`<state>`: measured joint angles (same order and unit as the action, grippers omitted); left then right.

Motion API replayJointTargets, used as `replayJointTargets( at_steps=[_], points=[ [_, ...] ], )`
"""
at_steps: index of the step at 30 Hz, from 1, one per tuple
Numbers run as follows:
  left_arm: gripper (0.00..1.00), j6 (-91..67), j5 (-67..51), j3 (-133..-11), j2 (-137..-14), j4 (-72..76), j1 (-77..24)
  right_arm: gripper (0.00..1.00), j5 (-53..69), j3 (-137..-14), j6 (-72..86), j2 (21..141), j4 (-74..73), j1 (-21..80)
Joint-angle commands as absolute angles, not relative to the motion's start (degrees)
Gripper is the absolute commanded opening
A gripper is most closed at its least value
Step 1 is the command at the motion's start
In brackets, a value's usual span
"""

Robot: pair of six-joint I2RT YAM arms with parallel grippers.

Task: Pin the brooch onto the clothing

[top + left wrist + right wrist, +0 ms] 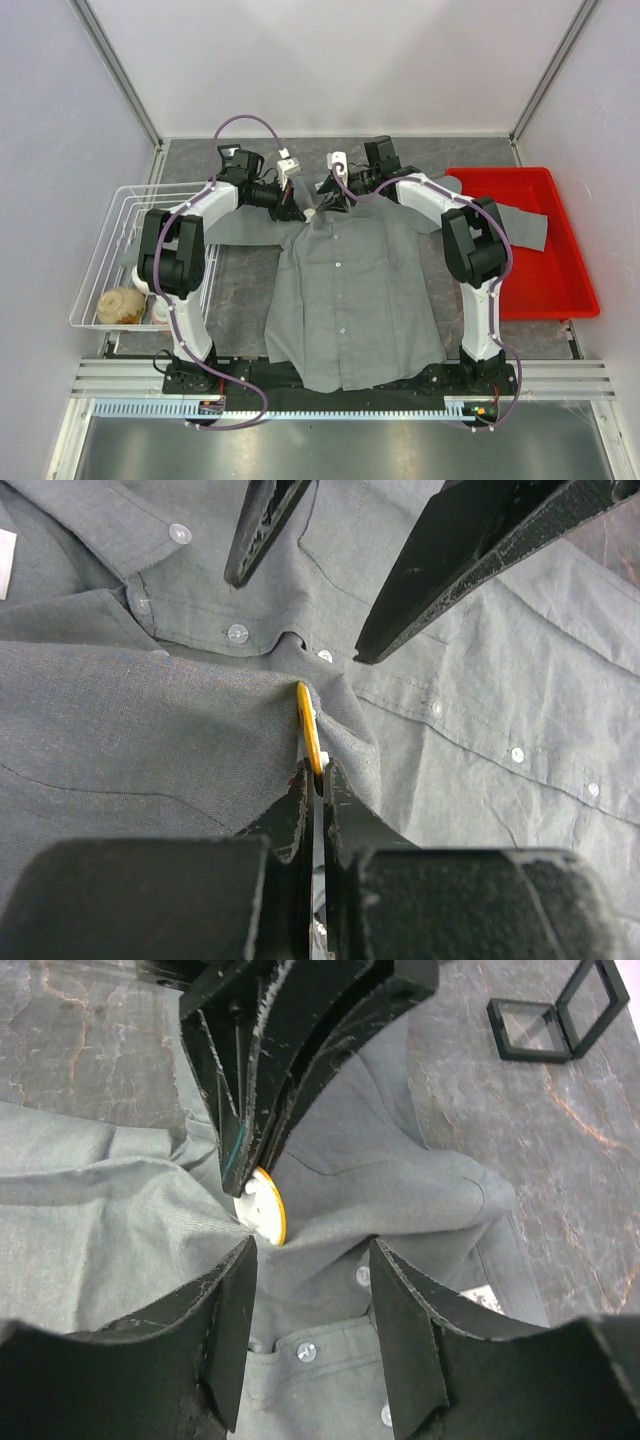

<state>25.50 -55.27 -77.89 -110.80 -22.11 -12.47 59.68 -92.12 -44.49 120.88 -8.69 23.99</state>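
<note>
On the dark grey marbled table (240, 290), a white wire basket (95, 250) at far left held a tan round bowl (121, 303). Toward the centre, the left tool (315, 780) was clamped tight on a small orange-gold disc brooch (308, 732). It pinched the brooch edge-up with a raised fold of the large grey button-front shirt (350, 300), just below the collar and beside the row of pale buttons. Facing it, the right tool (312, 1260) stood with its jaws well apart, straddling the same fold and gripping nothing. A small black-framed clear case (555, 1020) lay open on the table beside the shirt. Farther right, one sleeve draped into a red plastic tray (560, 290).
</note>
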Motion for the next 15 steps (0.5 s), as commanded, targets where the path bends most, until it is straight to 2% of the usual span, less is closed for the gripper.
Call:
replayJointTargets(
  at_steps=[1, 5, 15],
  points=[
    [0.03, 33.3, -57.3, -81.0, -111.4, -26.3, -12.7, 0.54, 65.1, -94.0, -49.4, 121.8, -8.9, 25.1],
    [0.03, 33.9, -56.6, -82.0, -112.1, -26.7, -12.7, 0.42, 65.6, -96.1, -49.6, 123.3, -10.7, 25.8],
    [0.02, 35.9, -56.2, -83.4, -112.5, -27.2, -13.4, 0.36, 64.7, -97.9, -51.9, 125.2, -15.1, 26.5]
  ],
)
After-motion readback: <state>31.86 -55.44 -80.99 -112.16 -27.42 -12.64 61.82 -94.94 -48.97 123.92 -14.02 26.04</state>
